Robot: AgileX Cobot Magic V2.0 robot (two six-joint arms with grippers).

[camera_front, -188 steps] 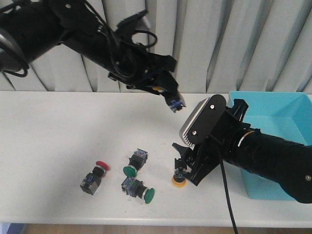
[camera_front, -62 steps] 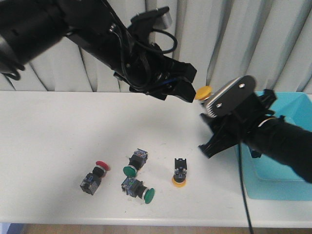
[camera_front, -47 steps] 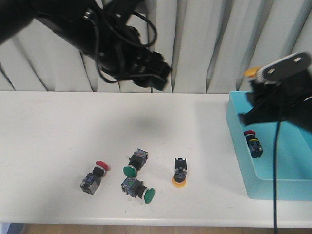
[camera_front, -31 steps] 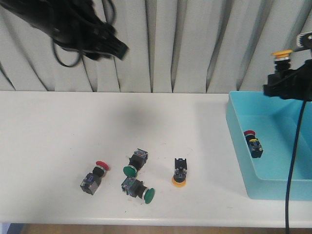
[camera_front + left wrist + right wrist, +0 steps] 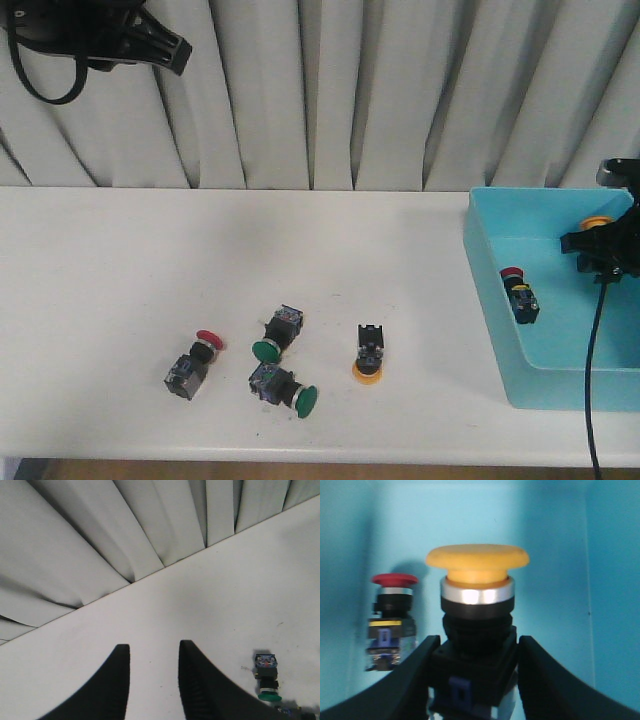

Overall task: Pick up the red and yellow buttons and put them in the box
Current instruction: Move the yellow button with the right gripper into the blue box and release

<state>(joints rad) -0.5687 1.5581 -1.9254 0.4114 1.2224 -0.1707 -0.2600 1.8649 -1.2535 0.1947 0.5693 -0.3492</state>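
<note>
My right gripper is shut on a yellow button and holds it cap-up inside the turquoise box. A red button lies in the box beside it. On the table lie a red button and a yellow button standing on its cap. My left gripper is open and empty, high at the far left by the curtain.
Two green-capped switches lie between the loose red and yellow buttons; one shows in the left wrist view. A pleated curtain hangs behind the table. The right arm's cable hangs over the box.
My right gripper has come down into the box with the yellow button. My left arm has drawn back up and to the left.
</note>
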